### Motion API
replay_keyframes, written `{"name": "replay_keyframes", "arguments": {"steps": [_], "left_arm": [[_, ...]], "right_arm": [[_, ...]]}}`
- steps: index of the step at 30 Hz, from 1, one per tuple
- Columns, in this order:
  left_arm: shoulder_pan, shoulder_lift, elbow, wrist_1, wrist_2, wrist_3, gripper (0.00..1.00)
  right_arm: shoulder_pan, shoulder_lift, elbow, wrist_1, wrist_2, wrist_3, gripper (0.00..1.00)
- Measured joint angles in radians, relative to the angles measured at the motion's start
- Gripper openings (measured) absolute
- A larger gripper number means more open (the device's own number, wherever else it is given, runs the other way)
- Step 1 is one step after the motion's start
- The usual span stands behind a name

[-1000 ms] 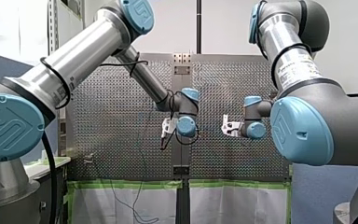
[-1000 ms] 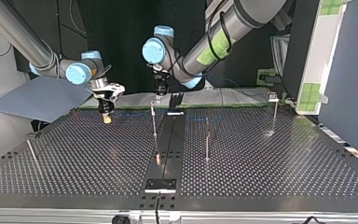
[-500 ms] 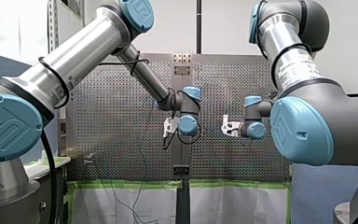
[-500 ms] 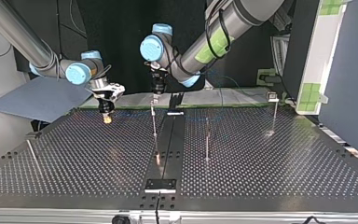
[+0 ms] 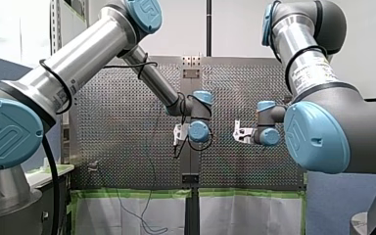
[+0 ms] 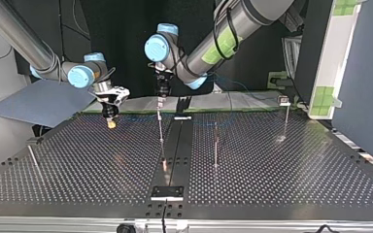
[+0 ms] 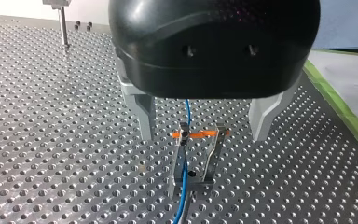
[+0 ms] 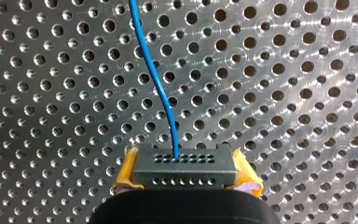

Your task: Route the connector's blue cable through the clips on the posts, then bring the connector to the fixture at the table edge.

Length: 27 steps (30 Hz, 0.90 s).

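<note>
Since the earlier frames my left arm's wrist has been drifting a little toward the top view's left and rising slightly, while my right arm has been keeping its place.

In the front view my left gripper [image 5: 177, 141] is hanging over the middle of the perforated table [image 5: 127, 122], with my right gripper [image 5: 236, 134] waiting well apart from it, likely so the line between them is staying loose.

In the top view my left gripper is hovering just above the tip of a thin post [image 6: 160, 127], which suggests that this post is the one being worked on.

In the left wrist view the metal fingers [image 7: 141, 109] are standing wide apart on either side of the clip [image 7: 192, 179]. The blue cable [image 7: 187, 111] is dropping between them into one side of the clip, touched by neither finger.

In the right wrist view the yellow pads [image 8: 127, 171] are clamping the connector [image 8: 184, 162] by its two ends. The cable is leaving its top face and curving gently away over the table with a little slack, so the connector is being carried in the air, away from any fixture.
</note>
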Motion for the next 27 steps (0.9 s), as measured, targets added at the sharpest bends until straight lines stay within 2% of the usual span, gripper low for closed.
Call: {"name": "replay_keyframes", "arguments": {"steps": [8, 15, 27], "left_arm": [[-0.002, 0.005, 0.000, -0.002, 0.000, 0.000, 1.00], [-0.021, 0.036, -0.018, -0.012, -0.013, 0.001, 1.00], [-0.042, 0.135, -0.116, 0.077, -0.016, -0.018, 1.00]], "right_arm": [[0.002, 0.001, 0.000, 0.004, 0.000, -0.003, 0.00], [0.004, 0.001, 0.000, 0.006, 0.000, -0.005, 0.00], [0.005, 0.001, 0.000, 0.004, 0.000, -0.002, 0.00]]}}
